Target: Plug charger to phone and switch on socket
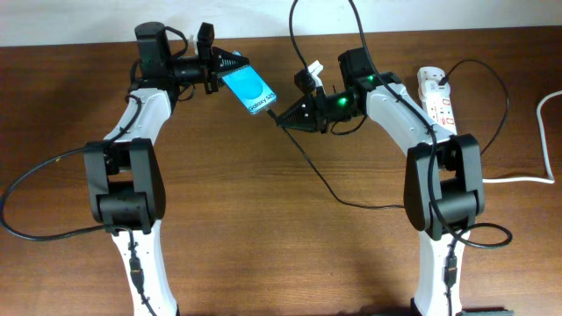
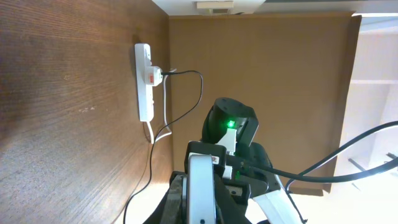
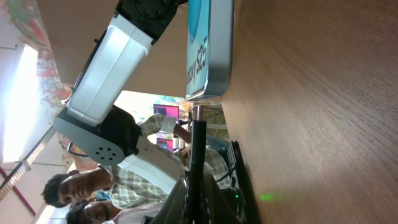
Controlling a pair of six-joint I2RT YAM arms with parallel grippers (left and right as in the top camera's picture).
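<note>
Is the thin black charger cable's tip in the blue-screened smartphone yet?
Out. Right wrist view shows the connector tip just short of the smartphone's edge.

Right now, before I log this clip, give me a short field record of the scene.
left gripper: shut on phone
right gripper: shut on charger, at its tip end
tip: just short of phone's edge, not inserted
socket: far right, charger's other end appears plugged in
switch state: cannot tell
</note>
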